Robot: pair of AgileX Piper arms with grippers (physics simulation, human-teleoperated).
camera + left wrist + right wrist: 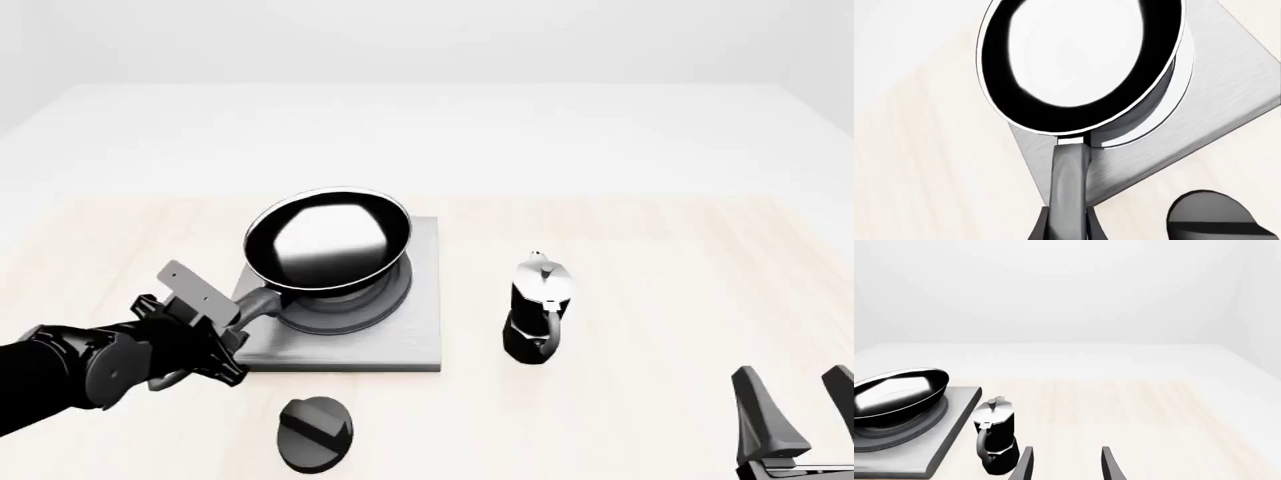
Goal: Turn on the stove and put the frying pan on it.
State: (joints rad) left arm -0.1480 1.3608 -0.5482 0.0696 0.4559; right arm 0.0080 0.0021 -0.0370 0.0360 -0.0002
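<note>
You have a small black-and-silver moka pot [541,308] standing upright on the pale wooden table [667,270], its silver lid on top and its handle toward you; beyond the wood, the surface turns plain white

Pan [328,241] on stove [416,330]; knob [316,433] in front of it, moka pot [539,308] to the right.

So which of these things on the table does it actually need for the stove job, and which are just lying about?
Needed for the job:
- frying pan, over the burner, tilted
- stove plate
- black knob, separate, in front of the plate
- left end effector, clamped on the pan's handle

Just lying about:
- moka pot, right of the stove
- right end effector, open, holding nothing
</note>
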